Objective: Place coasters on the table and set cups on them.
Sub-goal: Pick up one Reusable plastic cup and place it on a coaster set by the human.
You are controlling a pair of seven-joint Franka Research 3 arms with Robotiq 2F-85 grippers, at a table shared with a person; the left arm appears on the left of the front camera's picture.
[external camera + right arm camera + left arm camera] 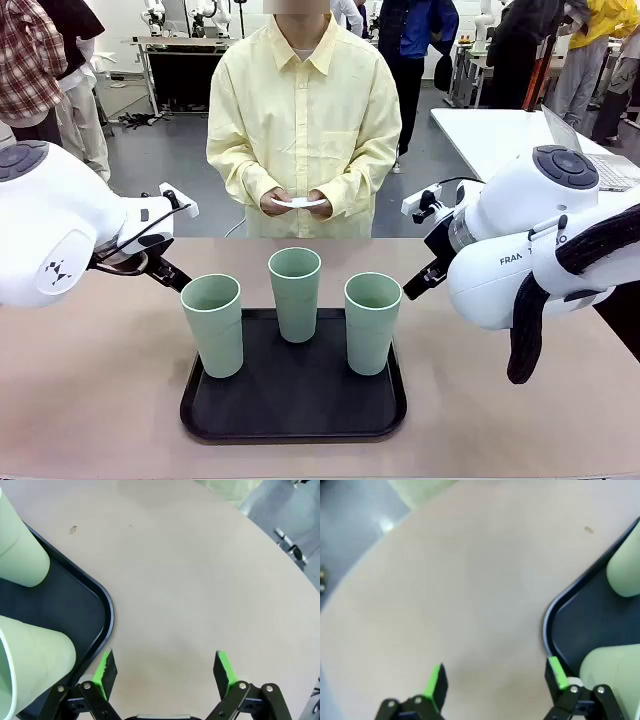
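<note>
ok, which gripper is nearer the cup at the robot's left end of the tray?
Left. The left gripper hangs open at the tray rim beside that cup; the right gripper is open off the tray's opposite side.

Coasters (300, 202) mostly hidden in person's hands (277, 203), cups (20, 545) cropped in wrist views

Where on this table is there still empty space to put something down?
Bare table lies either side of the black tray, out to the table's left and right edges, though the left arm and right arm hang over them. Another strip runs between the tray's far rim and the person. The tray itself is crowded with three cups.
</note>
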